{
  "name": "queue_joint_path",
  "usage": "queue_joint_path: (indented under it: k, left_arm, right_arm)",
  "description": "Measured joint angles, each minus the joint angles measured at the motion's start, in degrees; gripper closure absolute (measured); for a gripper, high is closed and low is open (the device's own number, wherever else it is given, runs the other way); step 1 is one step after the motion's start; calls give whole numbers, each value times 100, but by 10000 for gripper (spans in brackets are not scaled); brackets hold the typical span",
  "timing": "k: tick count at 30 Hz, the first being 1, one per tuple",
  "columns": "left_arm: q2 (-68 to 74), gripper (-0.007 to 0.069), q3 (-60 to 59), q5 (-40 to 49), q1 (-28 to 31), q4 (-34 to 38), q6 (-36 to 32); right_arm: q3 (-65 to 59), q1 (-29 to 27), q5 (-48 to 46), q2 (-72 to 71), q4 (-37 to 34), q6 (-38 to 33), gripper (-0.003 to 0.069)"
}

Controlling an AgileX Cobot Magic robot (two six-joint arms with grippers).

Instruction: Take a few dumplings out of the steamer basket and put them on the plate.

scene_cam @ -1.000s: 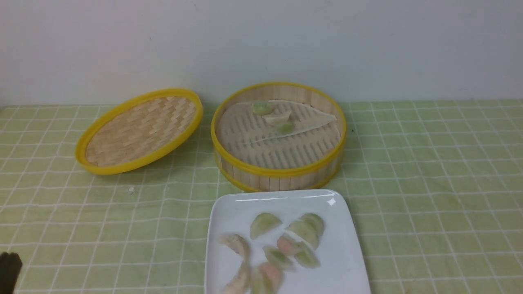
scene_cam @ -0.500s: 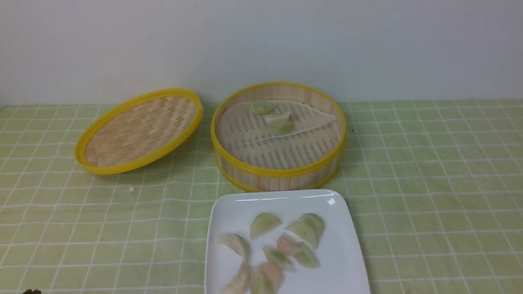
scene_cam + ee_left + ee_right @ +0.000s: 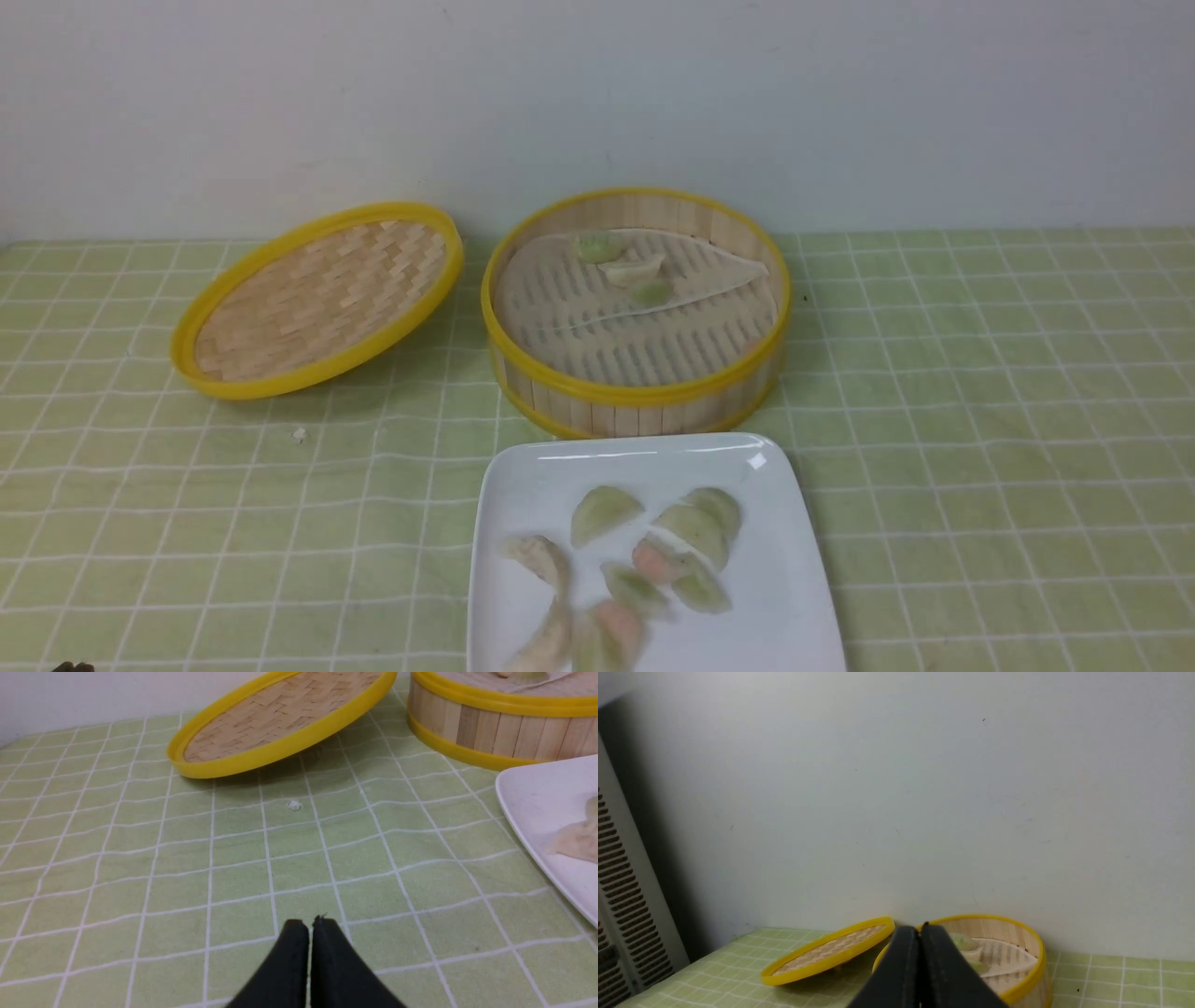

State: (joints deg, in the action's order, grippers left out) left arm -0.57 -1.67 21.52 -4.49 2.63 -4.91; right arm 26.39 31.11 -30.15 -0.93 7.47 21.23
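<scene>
The steamer basket (image 3: 635, 407) stands mid-table with three dumplings (image 3: 633, 269) on its whitish liner near the far wall. In front of it, the white plate (image 3: 794, 597) holds several dumplings (image 3: 695, 532), pale green and pinkish. My left gripper (image 3: 310, 921) is shut and empty. It hovers low over the cloth to the left of the plate (image 3: 537, 798). Only its dark tip (image 3: 73, 666) shows at the front view's lower left corner. My right gripper (image 3: 920, 927) is shut and empty, raised and facing the basket (image 3: 1029, 970); it is out of the front view.
The woven yellow-rimmed lid (image 3: 317, 299) leans tilted to the left of the basket. A small white crumb (image 3: 300, 434) lies on the green checked cloth (image 3: 980, 420). A pale wall runs behind the table, and a vented panel (image 3: 621, 891) stands at the table's left end.
The left gripper's dark tip has dropped from the front view's lower left edge almost out of frame. Basket, plate and dumplings have not moved.
</scene>
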Motion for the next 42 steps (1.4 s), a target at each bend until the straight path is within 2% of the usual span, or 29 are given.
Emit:
queue_joint_path:
  k: [8, 13, 15, 18, 25, 30, 31, 35, 39, 42]
  left_arm:
    - [0, 631, 0, 0, 0, 0, 0]
    - [0, 631, 0, 0, 0, -4, 19]
    - [0, 631, 0, 0, 0, -4, 19]
    - [0, 631, 0, 0, 0, -4, 23]
    - [0, 631, 0, 2, 0, -4, 23]
    - [0, 631, 0, 6, 0, -4, 23]
    - [0, 631, 0, 6, 0, -4, 23]
    - [0, 631, 0, 6, 0, -4, 23]
    - [0, 631, 0, 14, 0, -4, 23]
    - [0, 631, 0, 20, 0, -4, 23]
  right_arm:
    - [0, 0, 0, 0, 23, -34, 673]
    - [-46, 0, 73, 0, -53, -562, 673]
    - [-153, 0, 210, 0, -337, -1084, 673]
    - [-279, 0, 265, 0, -583, -1483, 673]
    - [-727, -29, 346, 0, -689, -1583, 673]
    - [-1508, -1054, 349, 0, -600, -1600, 673]
    - [-1508, -1108, 349, 0, -600, -1605, 673]
    - [-2272, -2233, 349, 0, -600, -1616, 673]
    - [-2716, -2818, 529, 6, -595, -1616, 673]
    - [-2743, -2925, 686, 6, -595, -1616, 673]
